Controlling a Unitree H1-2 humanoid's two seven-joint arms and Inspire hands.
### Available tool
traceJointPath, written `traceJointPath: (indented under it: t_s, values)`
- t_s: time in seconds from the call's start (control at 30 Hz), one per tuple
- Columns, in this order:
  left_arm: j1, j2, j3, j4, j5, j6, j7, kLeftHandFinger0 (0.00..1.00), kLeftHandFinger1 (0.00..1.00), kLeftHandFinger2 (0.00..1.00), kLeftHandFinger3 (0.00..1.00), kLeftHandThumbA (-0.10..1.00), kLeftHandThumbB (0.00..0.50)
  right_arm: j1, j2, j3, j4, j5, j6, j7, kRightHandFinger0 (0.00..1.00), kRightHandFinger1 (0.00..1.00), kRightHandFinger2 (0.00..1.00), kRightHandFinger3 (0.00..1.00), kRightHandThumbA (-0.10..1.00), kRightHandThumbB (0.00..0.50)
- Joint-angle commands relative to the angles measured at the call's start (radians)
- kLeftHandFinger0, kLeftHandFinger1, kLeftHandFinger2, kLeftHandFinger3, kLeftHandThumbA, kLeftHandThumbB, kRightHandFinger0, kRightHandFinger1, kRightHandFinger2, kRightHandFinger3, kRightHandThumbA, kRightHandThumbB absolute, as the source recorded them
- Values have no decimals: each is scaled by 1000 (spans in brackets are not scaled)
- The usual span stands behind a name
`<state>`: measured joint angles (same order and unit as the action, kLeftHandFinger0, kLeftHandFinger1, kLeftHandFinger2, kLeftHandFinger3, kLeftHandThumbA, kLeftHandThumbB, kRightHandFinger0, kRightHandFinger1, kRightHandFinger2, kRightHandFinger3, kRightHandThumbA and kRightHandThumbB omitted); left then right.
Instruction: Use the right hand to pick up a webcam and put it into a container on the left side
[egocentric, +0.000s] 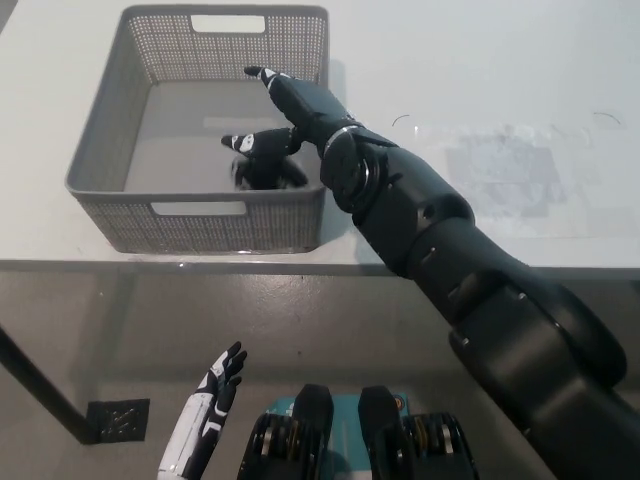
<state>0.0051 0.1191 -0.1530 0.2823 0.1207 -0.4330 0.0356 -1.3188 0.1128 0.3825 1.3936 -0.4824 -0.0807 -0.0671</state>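
My black right hand (285, 110) reaches over the right side of the grey mesh basket (110, 150) on the left part of the table. It is open, one finger stretched toward the far wall and another pointing left. Just below it, a small black webcam (268, 172) is still moving in the near right part of the basket; it is dark and partly merges with the hand's shadow. No finger closes on it. My white left hand (210, 420) hangs open low at the bottom left, below the table's edge.
The white table (480, 60) carries a clear shiny film patch (500, 175) to the right of my arm. Its front edge (150, 263) runs across the picture just below the basket. A dark square mark (118, 420) lies on the floor.
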Motion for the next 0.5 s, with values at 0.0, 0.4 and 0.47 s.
traceJointPath:
  t_s: [0.0, 0.4, 0.47]
  values:
    - [-18, 9, 7, -7, 5, -37, -13, 1000, 1000, 1000, 1000, 1000, 209, -75, -20, -13, -37, 29, 1, 55, 1000, 1000, 1000, 1000, 1000, 500]
    - [-20, 9, 7, -4, 1, -37, -24, 1000, 1000, 1000, 1000, 1000, 203, -78, -81, -146, -175, 143, -95, 35, 1000, 1000, 1000, 1000, 1000, 485]
    - [-19, 9, 8, -4, -1, -37, -27, 1000, 1000, 1000, 1000, 1000, 203, -83, -109, -176, -244, 151, -114, 24, 1000, 1000, 1000, 1000, 1000, 450]
